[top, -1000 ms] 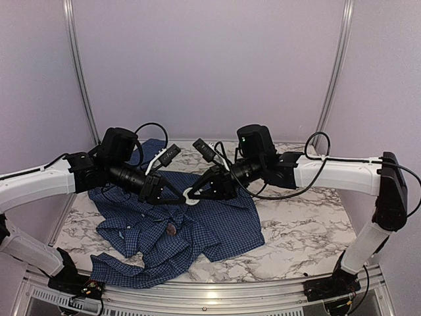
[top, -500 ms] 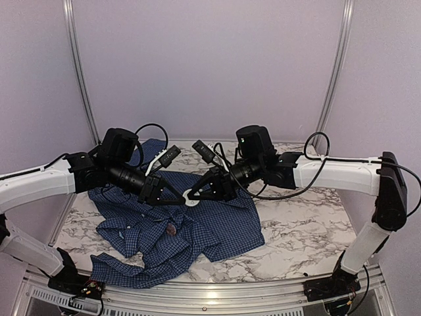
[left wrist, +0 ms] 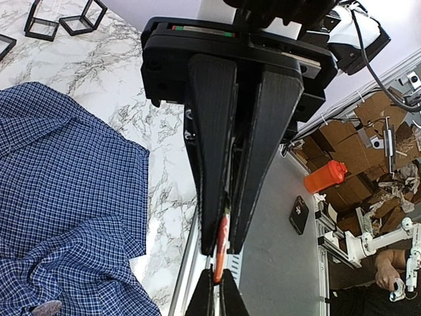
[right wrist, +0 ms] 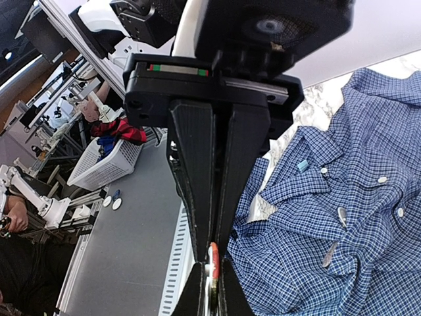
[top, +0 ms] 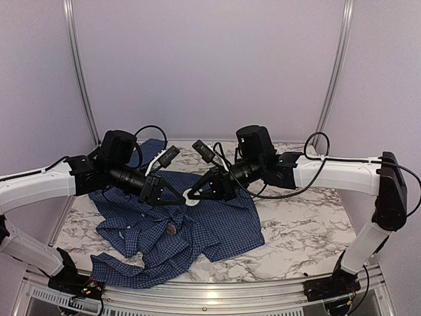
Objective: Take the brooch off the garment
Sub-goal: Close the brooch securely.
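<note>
The garment (top: 217, 224), a dark blue checked shirt, lies crumpled on the marble table; it also shows in the wrist views (left wrist: 66, 197) (right wrist: 368, 263). Above its middle my two grippers meet tip to tip. Between them is a thin orange-and-white disc seen edge-on, which I take for the brooch (top: 191, 196) (left wrist: 222, 240) (right wrist: 212, 253). The left gripper (top: 181, 197) (left wrist: 222, 249) is shut on it from the left. From the right, the right gripper (top: 196, 195) (right wrist: 210, 260) is shut on it too. A small reddish-brown roundish spot (top: 171, 229) sits on the shirt front; I cannot tell what it is.
Small black square frame boxes (left wrist: 82, 16) stand on the marble table (top: 302, 230) beyond the shirt. The shirt's hem hangs near the table's front edge (top: 197, 284). Metal frame posts (top: 77, 79) rise at the back corners.
The right gripper's jaws are still shut on the orange-and-white disc. Both arms and the shirt have hardly moved.
</note>
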You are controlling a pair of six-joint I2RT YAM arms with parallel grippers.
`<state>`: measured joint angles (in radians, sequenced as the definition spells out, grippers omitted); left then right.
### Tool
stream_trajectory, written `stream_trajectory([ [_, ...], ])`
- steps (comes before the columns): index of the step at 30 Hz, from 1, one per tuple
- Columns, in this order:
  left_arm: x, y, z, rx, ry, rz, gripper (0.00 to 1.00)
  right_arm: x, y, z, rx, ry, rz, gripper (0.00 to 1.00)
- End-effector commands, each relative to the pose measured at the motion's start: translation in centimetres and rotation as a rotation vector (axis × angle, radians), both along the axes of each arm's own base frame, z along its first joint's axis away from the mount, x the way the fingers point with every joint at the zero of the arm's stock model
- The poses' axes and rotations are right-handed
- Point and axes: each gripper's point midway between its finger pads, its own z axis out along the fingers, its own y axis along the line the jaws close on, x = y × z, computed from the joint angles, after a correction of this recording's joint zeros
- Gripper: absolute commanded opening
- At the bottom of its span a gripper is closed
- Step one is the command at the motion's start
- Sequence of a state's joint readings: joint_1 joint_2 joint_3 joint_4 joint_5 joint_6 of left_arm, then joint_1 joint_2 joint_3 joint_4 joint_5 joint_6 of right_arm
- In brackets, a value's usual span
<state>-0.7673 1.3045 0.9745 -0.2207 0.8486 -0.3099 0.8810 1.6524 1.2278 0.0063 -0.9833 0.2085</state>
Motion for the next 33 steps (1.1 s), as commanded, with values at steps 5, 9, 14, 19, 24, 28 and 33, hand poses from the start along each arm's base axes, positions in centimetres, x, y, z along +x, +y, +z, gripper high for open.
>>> stream_trajectory([
  [5,0.5,-0.3,2.4,-0.09,-0.042,0.031,0.0,-0.2,1.0,-0.3,0.007,-0.028,-0.007,0.05],
  [9,0.6,-0.4,2.6,-0.101,-0.038,0.038,0.0,-0.2,1.2,-0.3,0.005,-0.035,-0.022,0.06],
  [14,0.8,-0.4,2.5,-0.1,-0.036,0.051,0.0,-0.1,1.3,-0.3,0.007,-0.037,-0.032,0.06],
  [19,1.1,-0.4,2.5,-0.103,-0.035,0.073,0.0,-0.2,1.6,-0.2,0.016,-0.035,-0.04,0.06],
  [24,1.5,-0.3,2.6,-0.106,-0.035,0.101,0.0,-0.1,1.8,-0.2,0.02,-0.031,-0.054,0.07],
  [28,1.7,-0.2,2.4,-0.104,-0.029,0.121,0.0,0.2,1.9,0.0,0.025,-0.033,-0.073,0.08],
  [33,1.9,-0.3,2.5,-0.117,-0.036,0.134,0.0,0.3,1.9,0.1,0.031,-0.036,-0.09,0.08],
])
